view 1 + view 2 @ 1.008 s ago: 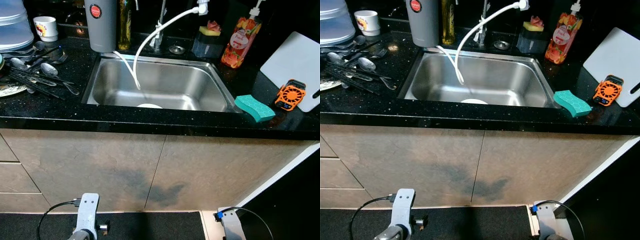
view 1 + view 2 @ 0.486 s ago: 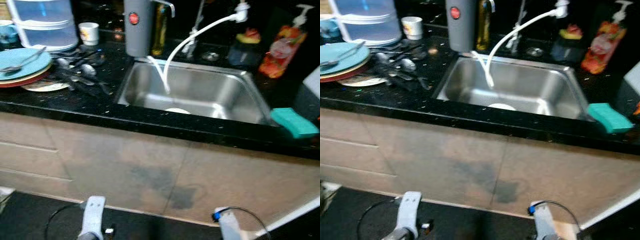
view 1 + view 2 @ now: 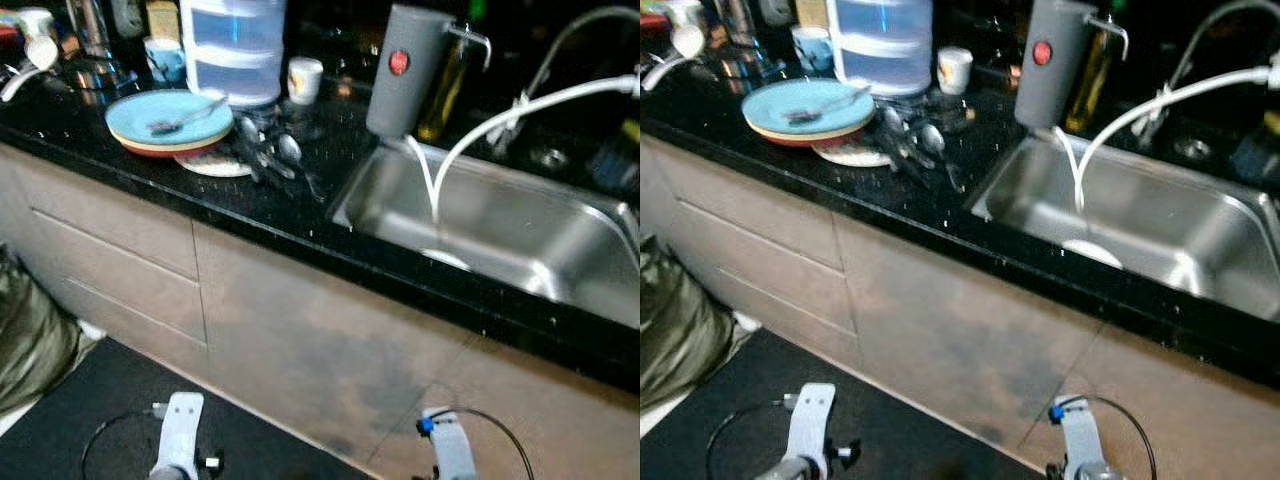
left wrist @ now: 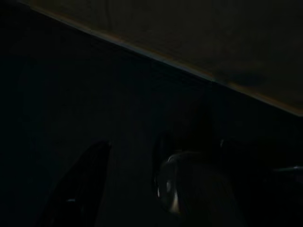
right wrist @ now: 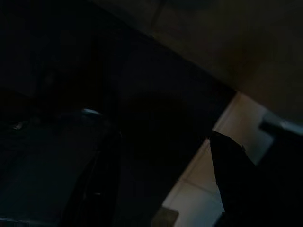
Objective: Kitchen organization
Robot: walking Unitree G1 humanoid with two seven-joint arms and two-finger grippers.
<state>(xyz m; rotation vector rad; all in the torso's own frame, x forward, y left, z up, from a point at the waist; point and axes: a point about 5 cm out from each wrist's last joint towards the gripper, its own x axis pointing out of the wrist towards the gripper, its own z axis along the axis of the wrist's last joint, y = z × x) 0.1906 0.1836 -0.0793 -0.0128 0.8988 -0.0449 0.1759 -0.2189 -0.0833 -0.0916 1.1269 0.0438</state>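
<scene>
Dishes await on black counter; left arm [image 3: 178, 440] and right arm [image 3: 447, 452] hang low by dark mat, finger state cannot tell. Blue plate [image 3: 168, 117] with spoon [image 3: 187, 113] tops stack left of steel sink [image 3: 500, 225], cutlery [image 3: 268, 157] between

The left arm [image 3: 178, 432] is a flat silver bar with a rounded top end, a thin black cable looping from its side at nine o'clock. The right arm [image 3: 1073, 440] is likewise silver, capped by a small blue connector with a black cable arcing off at three o'clock.
</scene>
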